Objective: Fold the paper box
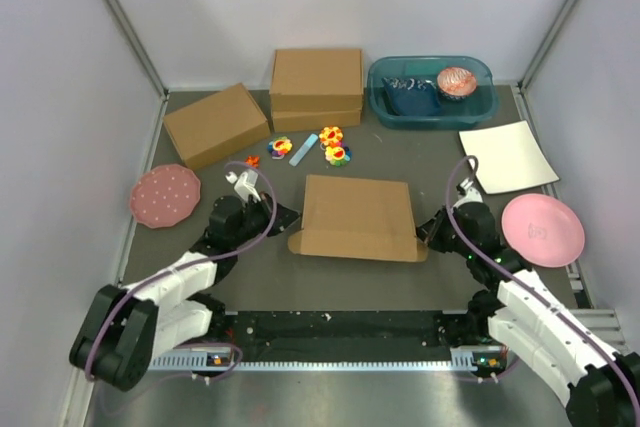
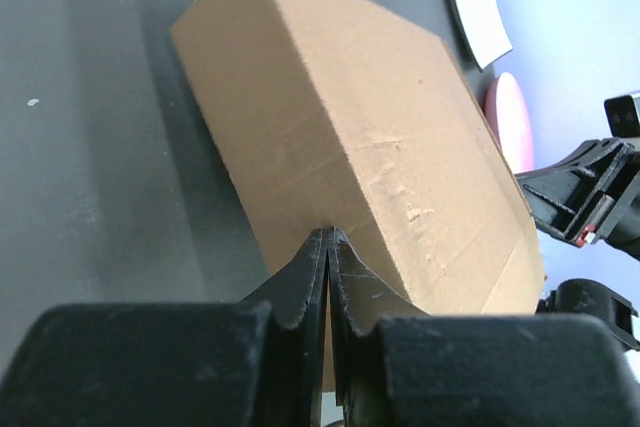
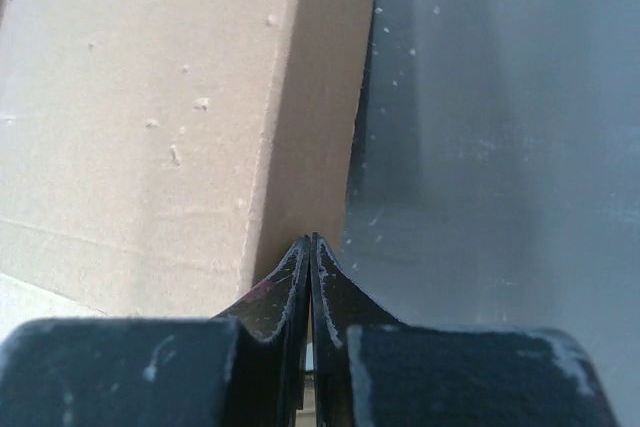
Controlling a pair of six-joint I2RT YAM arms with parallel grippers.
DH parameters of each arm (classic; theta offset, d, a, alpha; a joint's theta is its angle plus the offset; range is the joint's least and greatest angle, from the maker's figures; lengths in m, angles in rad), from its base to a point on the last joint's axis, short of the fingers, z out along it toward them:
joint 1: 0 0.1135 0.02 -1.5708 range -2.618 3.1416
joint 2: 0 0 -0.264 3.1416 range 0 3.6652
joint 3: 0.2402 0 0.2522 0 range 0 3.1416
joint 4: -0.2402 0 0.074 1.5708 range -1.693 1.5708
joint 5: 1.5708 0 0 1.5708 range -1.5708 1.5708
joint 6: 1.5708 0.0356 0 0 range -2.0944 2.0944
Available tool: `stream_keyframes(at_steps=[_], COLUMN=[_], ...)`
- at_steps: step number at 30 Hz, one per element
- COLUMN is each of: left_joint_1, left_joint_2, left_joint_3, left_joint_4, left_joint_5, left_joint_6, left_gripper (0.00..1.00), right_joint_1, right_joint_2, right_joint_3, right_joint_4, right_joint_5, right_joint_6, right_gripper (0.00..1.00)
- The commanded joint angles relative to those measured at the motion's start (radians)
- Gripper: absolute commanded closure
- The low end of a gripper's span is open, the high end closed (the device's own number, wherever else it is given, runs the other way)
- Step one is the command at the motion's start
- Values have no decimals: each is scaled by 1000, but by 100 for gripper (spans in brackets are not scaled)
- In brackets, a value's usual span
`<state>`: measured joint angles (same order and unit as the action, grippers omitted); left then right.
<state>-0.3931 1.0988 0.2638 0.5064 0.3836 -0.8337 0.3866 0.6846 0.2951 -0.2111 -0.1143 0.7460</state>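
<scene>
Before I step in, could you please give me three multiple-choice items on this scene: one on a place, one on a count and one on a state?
1. Where does the paper box lie?
A. In the far back corner
B. In the middle, between the left pincer and the right pincer
C. Hanging off the near edge

2. How many pink plates are out?
A. Two
B. One
C. Four

3. How do the left pincer's jaws stand?
A. Wide open
B. Half open
C. Shut, tips together

Answers:
1. B, since the top view shows one pincer at each short side of the box.
2. A, since a spotted plate sits at the left and a plain one at the right.
3. C, since the left wrist view shows the fingertips meeting with no gap, at the box's side.
</scene>
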Motion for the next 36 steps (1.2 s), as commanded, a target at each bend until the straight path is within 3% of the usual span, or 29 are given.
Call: stream_keyframes(at_steps=[1, 16, 36], left_joint_1=[-29, -29, -27], left_joint_2=[-118, -336, -125], left_joint_3=[31, 112, 288], left_joint_4=[-81, -354, -416], left_joint_5=[130, 90, 18], left_joint_6=[13, 30, 70], left_gripper=[92, 90, 90], right_joint_1=[32, 32, 32], right_joint_2=[-42, -91, 1], right_joint_3=[122, 275, 246], right_joint_4=[7, -125, -99], right_joint_5=[-136, -154, -111], right_joint_6=[27, 59, 56], right_gripper=[100, 100, 100])
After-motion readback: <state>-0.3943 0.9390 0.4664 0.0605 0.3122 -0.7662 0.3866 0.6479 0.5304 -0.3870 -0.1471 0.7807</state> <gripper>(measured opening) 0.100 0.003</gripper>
